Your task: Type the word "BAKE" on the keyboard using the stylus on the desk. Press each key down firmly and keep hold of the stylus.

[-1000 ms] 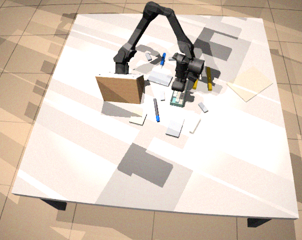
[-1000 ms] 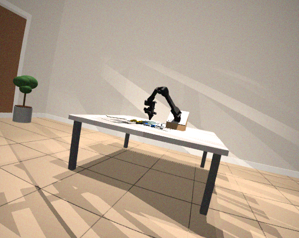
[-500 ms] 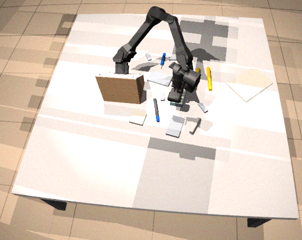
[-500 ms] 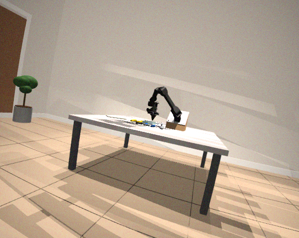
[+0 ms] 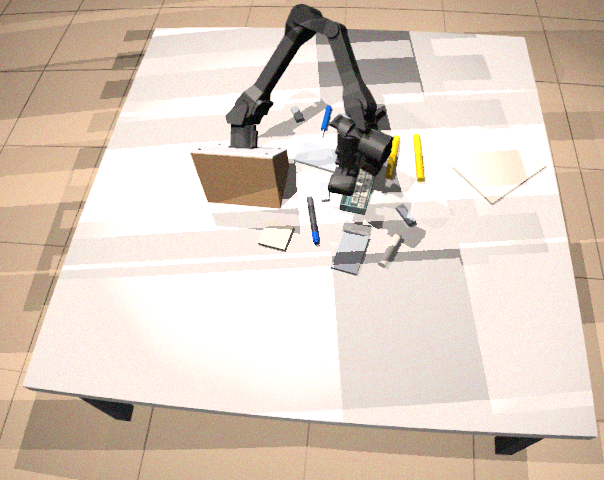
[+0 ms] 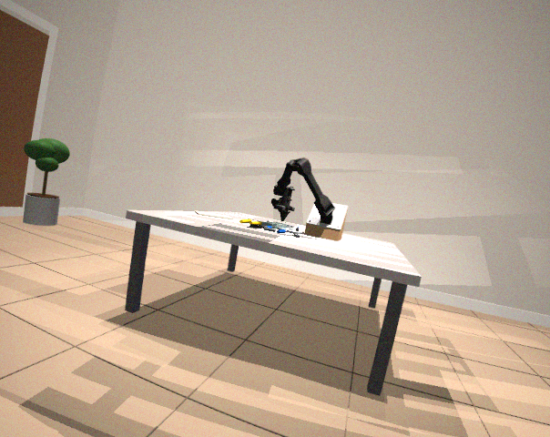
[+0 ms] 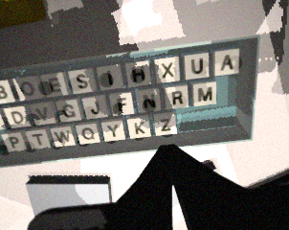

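My gripper is shut with nothing between its fingers. It points down above the desk, with its tips showing just below the Z key in the wrist view; the arm hides them in the top view. The teal keyboard lies under the gripper. The wrist view shows the B key at far left, the E key, the K key and the A key at right. A dark pen with a blue end and a pale rod lie nearby; I cannot tell which thing is the stylus.
Two yellow sticks lie right of the keyboard. A blue tool with a thin tip lies behind. A grey slab, a cream pad and a small grey block lie in front. The brown box stands in front of the arm's base.
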Tool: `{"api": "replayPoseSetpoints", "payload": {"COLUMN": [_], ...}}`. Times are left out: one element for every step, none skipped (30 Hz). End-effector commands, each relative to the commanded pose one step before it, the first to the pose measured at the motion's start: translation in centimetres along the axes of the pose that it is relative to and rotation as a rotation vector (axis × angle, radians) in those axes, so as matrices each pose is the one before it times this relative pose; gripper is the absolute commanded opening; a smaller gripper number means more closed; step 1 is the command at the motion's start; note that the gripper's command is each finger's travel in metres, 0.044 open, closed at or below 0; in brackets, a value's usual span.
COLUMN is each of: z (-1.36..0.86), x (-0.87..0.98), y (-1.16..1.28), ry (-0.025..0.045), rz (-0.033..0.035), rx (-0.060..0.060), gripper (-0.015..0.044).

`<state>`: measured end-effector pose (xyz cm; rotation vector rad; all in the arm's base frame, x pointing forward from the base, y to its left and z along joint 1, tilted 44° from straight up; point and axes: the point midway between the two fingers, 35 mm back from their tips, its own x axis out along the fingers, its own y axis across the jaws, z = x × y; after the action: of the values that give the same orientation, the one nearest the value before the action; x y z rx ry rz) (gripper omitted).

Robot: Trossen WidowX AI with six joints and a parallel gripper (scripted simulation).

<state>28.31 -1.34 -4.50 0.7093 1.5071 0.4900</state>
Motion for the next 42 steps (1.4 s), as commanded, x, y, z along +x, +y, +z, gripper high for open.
{"api": "replayPoseSetpoints", "payload": {"z": [-0.491,0.000,0.000,0.000,0.000,0.000,0.000,0.035,0.092,0.107,0.052,-0.049,-0.107,-0.093,-0.036,0.000,0.000,0.000,0.000,0.000,0.000,0.000,0.000,0.000,0.000,0.000,0.000,0.000,0.029,0.072,0.073,0.006,-0.063,-0.066,-0.027,0.000,0.000,0.000,0.000,0.044,0.104,0.039], "x": [0.045,0.000,0.000,0.000,0.000,0.000,0.000,-0.007,-0.018,-0.020,-0.008,0.010,0.019,0.016,0.006,0.000,0.000,0.000,0.000,0.000,0.000,0.000,0.000,0.000,0.000,0.000,0.000,0.000,-0.237,-0.717,-1.211,-1.598,-1.246,-0.753,-0.252,0.000,0.000,0.000,0.000,0.140,0.350,0.140], "y": [0.304,0.000,0.000,0.000,0.000,0.000,0.000,0.246,0.743,1.252,1.653,1.668,1.284,0.771,0.257,0.000,0.000,0.000,0.000,0.000,0.000,0.000,0.000,0.000,0.000,0.000,0.000,0.000,-0.011,-0.030,-0.036,-0.017,0.012,0.019,0.009,0.000,0.000,0.000,0.000,-0.010,-0.023,-0.008], "ry": [-0.00199,0.00000,0.00000,0.00000,0.00000,0.00000,0.00000,-0.00010,-0.00028,-0.00036,-0.00018,0.00027,0.00059,0.00054,0.00021,0.00000,0.00000,0.00000,0.00000,0.00000,0.00000,0.00000,0.00000,0.00000,0.00000,0.00000,0.00000,0.00000,-0.00013,-0.00032,-0.00027,0.00007,0.00032,0.00028,0.00011,0.00000,0.00000,0.00000,0.00000,-0.00244,-0.00602,-0.00238], "rz": [0.00481,0.00000,0.00000,0.00000,0.00000,0.00000,0.00000,-0.00042,-0.00104,-0.00101,0.00005,0.00156,0.00219,0.00172,0.00064,0.00000,0.00000,0.00000,0.00000,0.00000,0.00000,0.00000,0.00000,0.00000,0.00000,0.00000,0.00000,0.00000,-0.00045,-0.00118,-0.00138,-0.00067,0.00037,0.00060,0.00026,0.00000,0.00000,0.00000,0.00000,0.00101,0.00266,0.00112], "rx": [0.0082,0.0000,0.0000,0.0000,0.0000,0.0000,0.0000,0.0001,0.0003,0.0003,0.0001,-0.0001,-0.0002,-0.0002,-0.0001,0.0000,0.0000,0.0000,0.0000,0.0000,0.0000,0.0000,0.0000,0.0000,0.0000,0.0000,0.0000,0.0000,0.0000,0.0001,0.0002,0.0001,0.0000,-0.0001,0.0000,0.0000,0.0000,0.0000,0.0000,0.0013,0.0032,0.0013], "gripper": [0.0000,0.0000,0.0000,0.0000,0.0000,0.0000,0.0000,0.0000,0.0000,0.0000,0.0000,0.0000,0.0000,0.0000,0.0000,0.0000,0.0000,0.0000,0.0000,0.0000,0.0000,0.0000,0.0000,0.0000,0.0000,0.0000,0.0000,0.0000,0.0000,0.0000,0.0000,0.0000,0.0000,0.0000,0.0000,0.0000,0.0000,0.0000,0.0000,0.0000,0.0000,0.0000]}}
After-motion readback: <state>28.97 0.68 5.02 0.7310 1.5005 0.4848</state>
